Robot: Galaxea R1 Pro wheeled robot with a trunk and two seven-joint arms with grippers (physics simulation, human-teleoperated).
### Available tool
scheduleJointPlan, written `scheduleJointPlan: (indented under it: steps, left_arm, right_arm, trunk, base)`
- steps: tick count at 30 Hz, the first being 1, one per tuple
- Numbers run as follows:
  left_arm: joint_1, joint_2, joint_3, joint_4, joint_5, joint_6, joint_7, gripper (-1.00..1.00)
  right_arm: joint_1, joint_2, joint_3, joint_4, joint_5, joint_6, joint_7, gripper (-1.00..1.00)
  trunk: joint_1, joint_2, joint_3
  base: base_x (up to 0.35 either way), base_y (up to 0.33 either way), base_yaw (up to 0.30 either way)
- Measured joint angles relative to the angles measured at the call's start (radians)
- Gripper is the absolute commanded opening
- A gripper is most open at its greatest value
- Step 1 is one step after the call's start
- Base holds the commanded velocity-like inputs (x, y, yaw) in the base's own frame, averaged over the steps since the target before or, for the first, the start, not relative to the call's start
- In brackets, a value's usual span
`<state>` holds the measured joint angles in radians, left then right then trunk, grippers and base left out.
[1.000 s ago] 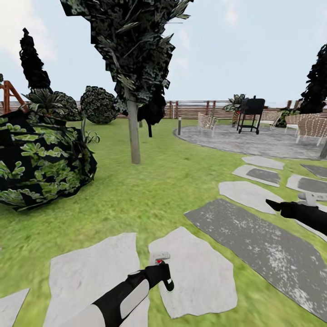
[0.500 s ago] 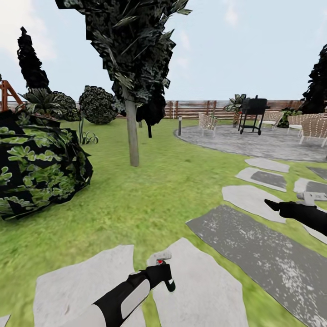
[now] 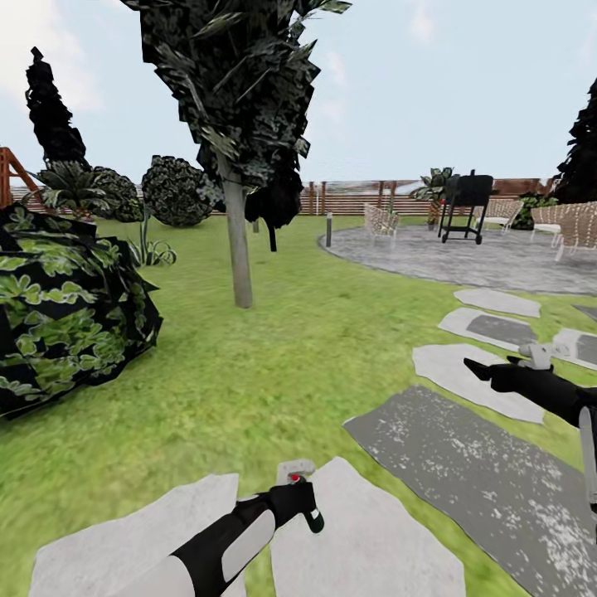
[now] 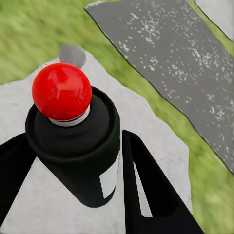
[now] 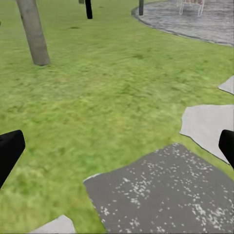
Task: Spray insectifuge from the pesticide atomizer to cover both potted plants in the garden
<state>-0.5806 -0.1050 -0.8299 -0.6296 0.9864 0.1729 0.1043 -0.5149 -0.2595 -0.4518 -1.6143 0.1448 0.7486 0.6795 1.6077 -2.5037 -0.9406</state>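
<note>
I have the pesticide atomizer (image 4: 73, 146) pinched upright between my left gripper (image 3: 300, 504) fingers, red cap up, low over the near stepping slab (image 3: 373, 547). My right gripper (image 3: 489, 375) hangs spread and empty over the dark paving (image 5: 165, 195). A potted plant is visible beside the grill; open lawn (image 3: 274, 348) runs to the far fence (image 3: 356, 197).

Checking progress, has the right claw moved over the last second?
Yes. The right claw has swung left across the pale stepping stone, though the camera shifted too.
</note>
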Motion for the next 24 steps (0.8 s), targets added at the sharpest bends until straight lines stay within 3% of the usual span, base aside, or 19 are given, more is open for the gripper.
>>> scheduleJointPlan:
  steps: [2,4,6,11,18,19,22,24]
  left_arm:
    - [0.0,0.0,0.0,0.001,0.0,0.0,0.0,-1.0]
    - [0.0,0.001,0.003,0.0,-0.001,-0.005,0.0,-1.0]
    - [0.0,0.005,0.008,-0.004,0.001,-0.012,0.001,-1.0]
    - [0.003,0.022,0.014,-0.012,0.024,-0.101,-0.001,-1.0]
    - [0.003,0.024,0.016,-0.015,0.036,-0.106,-0.003,-1.0]
    - [0.004,0.031,0.016,-0.039,0.038,-0.1,-0.005,-1.0]
    - [0.023,0.097,0.014,-0.151,0.04,-0.043,-0.018,-1.0]
    - [0.067,0.159,0.045,-0.253,0.04,-0.017,-0.033,-1.0]
  right_arm:
    - [0.0,0.001,0.029,0.0,-0.001,0.014,0.061,1.0]
    - [0.0,0.0,0.058,0.0,-0.001,0.081,0.242,1.0]
    - [-0.002,0.0,0.066,0.0,0.001,0.111,0.324,1.0]
    - [-0.001,0.002,0.071,0.0,0.003,0.115,0.379,1.0]
    - [-0.001,0.002,0.075,0.0,0.002,0.11,0.388,1.0]
    - [-0.001,0.002,0.075,0.0,0.002,0.11,0.388,1.0]
    - [-0.001,0.002,0.076,0.0,0.002,0.114,0.389,1.0]
    - [-0.001,0.007,0.085,0.0,0.001,0.118,0.389,1.0]
  trunk:
    - [0.0,0.0,0.0]
    - [0.0,0.0,0.0]
    - [0.0,0.0,0.0]
    - [0.0,0.0,0.0]
    - [0.0,0.0,0.0]
    - [0.0,0.0,0.0]
    - [0.0,0.0,0.0]
    - [0.0,0.0,0.0]
  base:
    - [0.339,0.0,-0.061]
    - [0.339,0.0,-0.192]
    - [0.339,0.0,-0.242]
    - [0.339,0.0,-0.27]
    - [0.339,0.0,-0.277]
    - [0.339,0.0,-0.271]
    - [0.339,0.0,-0.267]
    - [0.339,0.0,-0.263]
